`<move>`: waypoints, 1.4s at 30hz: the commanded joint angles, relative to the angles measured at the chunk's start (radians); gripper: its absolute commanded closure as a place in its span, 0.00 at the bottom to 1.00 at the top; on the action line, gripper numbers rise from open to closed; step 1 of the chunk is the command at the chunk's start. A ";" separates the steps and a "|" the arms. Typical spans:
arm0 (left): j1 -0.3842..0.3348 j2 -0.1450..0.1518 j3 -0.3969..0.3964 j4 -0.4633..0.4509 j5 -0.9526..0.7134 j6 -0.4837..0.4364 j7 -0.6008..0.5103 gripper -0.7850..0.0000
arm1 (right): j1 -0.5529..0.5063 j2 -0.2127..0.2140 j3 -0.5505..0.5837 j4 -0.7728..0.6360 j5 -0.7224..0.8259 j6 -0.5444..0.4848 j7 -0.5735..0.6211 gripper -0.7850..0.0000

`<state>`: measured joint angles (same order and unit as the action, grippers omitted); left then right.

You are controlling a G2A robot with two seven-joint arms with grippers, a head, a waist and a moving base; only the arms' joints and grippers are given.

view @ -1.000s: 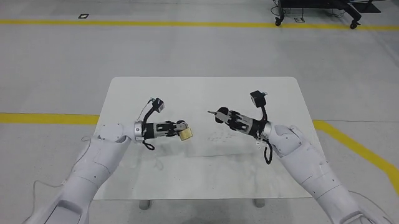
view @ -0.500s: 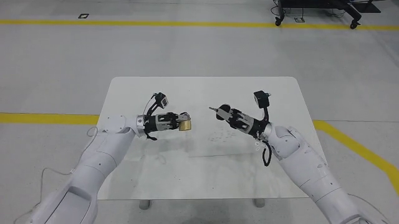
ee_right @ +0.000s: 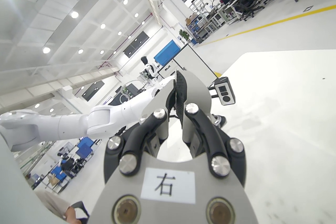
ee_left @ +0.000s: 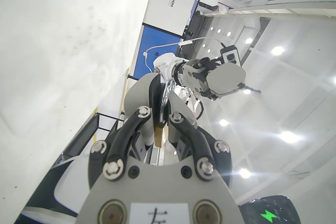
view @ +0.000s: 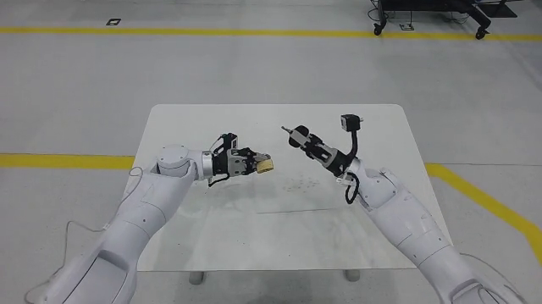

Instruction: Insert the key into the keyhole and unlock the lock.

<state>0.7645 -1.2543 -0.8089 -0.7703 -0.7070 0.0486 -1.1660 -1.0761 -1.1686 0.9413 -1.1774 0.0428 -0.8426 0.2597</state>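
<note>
Brass shows at the tip of the left jaws: the lock (view: pixel 265 166) is pinched between them and held in the air above the white tabletop (view: pixel 356 236), over its left-middle part. The left arm comes in from the near left corner. In the left wrist view a brass edge of the lock sits between the two fingers (ee_left: pixel 136 101), which are closed tight on it.

Just right of the lock there is a clear gap, with a patch of dark specks (view: pixel 301 187) on the tabletop below it. The lock and the key are apart, not touching.

Next comes the key (ee_left: pixel 249 89), a thin metal blade sticking out from the right jaws and pointing toward the far left. It is also off the tabletop and lies slightly farther from the robot than the lock. The right jaws are closed on the key's head. In the right wrist view their fingers (ee_right: pixel 194 93) are pressed together, and the key itself is hidden between them. The right arm reaches in from the near right side.
</note>
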 commanded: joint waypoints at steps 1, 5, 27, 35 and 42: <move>0.001 0.000 0.000 0.000 0.002 -0.003 0.001 1.00 | 0.000 0.000 0.000 0.000 0.000 -0.001 0.004 1.00; 0.001 0.000 0.000 0.000 0.002 -0.003 0.001 1.00 | 0.000 0.000 0.000 0.000 0.000 -0.001 0.004 1.00; -0.047 -0.040 0.046 0.057 0.032 0.235 0.140 1.00 | -0.127 0.071 0.187 -0.344 -1.067 0.036 -0.149 1.00; -0.088 -0.071 0.069 0.116 -0.001 0.245 0.042 1.00 | -0.187 0.077 0.199 -0.404 -1.287 0.121 -0.287 1.00; -0.088 -0.071 0.069 0.116 -0.001 0.245 0.042 1.00 | -0.187 0.077 0.199 -0.404 -1.287 0.121 -0.287 1.00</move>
<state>0.6762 -1.3254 -0.7396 -0.6543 -0.7083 0.2941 -1.1242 -1.2632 -1.0914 1.1399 -1.5815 -1.2445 -0.7222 -0.0277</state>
